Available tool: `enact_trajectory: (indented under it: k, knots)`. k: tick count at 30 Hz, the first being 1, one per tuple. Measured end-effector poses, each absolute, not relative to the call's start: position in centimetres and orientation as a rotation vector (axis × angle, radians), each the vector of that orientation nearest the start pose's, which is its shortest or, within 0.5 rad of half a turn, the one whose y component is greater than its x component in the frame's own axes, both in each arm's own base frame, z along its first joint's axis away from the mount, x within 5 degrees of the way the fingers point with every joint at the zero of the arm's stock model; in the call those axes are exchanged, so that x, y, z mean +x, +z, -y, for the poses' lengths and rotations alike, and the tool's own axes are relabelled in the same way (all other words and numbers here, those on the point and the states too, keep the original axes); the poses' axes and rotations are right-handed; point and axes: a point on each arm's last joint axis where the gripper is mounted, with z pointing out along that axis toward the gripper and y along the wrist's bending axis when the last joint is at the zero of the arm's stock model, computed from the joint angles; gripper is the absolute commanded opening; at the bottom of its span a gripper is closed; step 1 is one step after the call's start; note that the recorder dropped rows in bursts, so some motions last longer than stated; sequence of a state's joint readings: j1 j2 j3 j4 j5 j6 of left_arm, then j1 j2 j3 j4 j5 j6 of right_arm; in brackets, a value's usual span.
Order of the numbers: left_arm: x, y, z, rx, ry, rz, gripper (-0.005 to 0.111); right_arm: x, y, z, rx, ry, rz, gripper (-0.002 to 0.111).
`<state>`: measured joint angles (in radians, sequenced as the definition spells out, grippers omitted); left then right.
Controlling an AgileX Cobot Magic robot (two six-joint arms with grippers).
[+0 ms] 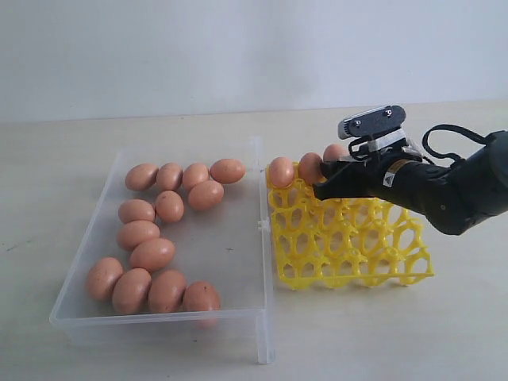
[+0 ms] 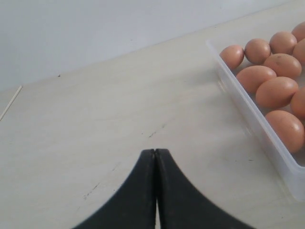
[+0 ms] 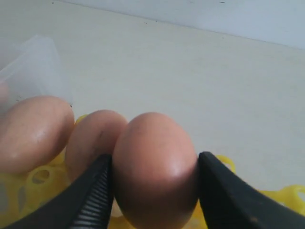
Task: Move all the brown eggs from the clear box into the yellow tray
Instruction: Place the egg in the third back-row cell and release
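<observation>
Looks like a robotics lab or test bench to me. There's a pale table [image 1: 381, 337] up against a plain white wall [image 1: 238, 48], and a black robot arm [image 1: 468, 190] with a looped cable [image 1: 433, 135] and a grey camera block [image 1: 371, 121] on its wrist. The props are pretty staged: a clear box [image 1: 159, 324] of brown eggs [image 1: 152, 254] beside a yellow tray [image 1: 295, 278].
</observation>
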<state>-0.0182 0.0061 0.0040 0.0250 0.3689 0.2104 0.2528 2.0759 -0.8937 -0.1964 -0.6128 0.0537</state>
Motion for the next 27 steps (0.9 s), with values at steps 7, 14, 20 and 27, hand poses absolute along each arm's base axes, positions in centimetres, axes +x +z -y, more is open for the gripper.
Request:
enact_trajectory:
  k: [7,14,20,27]
  knots:
    - [5.3,17.8,0.0,0.228,0.158,-1.851,0.0,36.9,9.4,-10.4,-0.452,0.197,-2.036,0.063]
    - [5.3,17.8,0.0,0.228,0.158,-1.851,0.0,36.5,10.4,-10.2,-0.456,0.182,-2.062,0.065]
    - [5.3,17.8,0.0,0.228,0.158,-1.851,0.0,35.1,15.2,-9.6,-0.432,0.146,-2.118,0.064]
    - [5.3,17.8,0.0,0.228,0.158,-1.851,0.0,31.2,25.4,-12.7,-0.414,0.189,-2.198,0.063]
